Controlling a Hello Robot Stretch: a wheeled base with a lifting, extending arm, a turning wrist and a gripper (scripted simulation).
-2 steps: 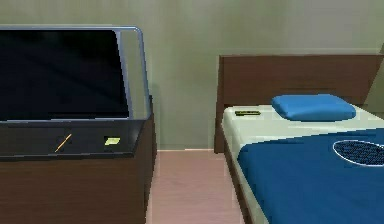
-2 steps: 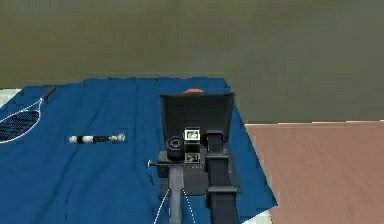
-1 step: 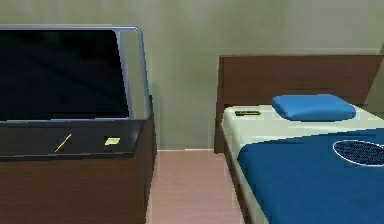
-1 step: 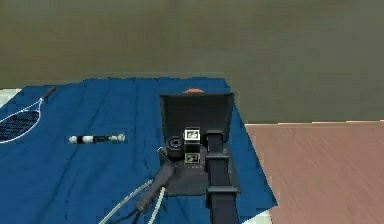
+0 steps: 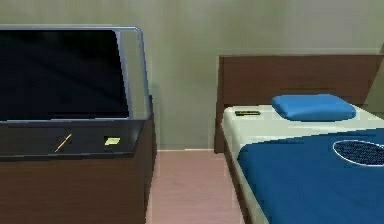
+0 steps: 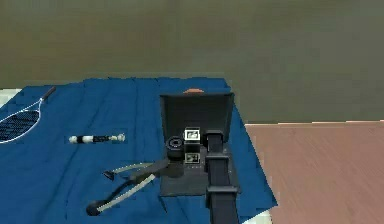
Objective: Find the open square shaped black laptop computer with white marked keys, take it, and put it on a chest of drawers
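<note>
In the arm side view the laptop (image 6: 197, 112) stands open on the bed (image 6: 70, 170), its dark screen upright near the blue cover's edge. The arm (image 6: 222, 185) crosses the laptop's base, and the claw (image 6: 101, 192) reaches from there over the cover. Its fingers (image 6: 135, 170) are set wide apart, and it holds nothing. In the forward view, a chest of drawers (image 5: 75, 185) carries a television (image 5: 60, 70).
</note>
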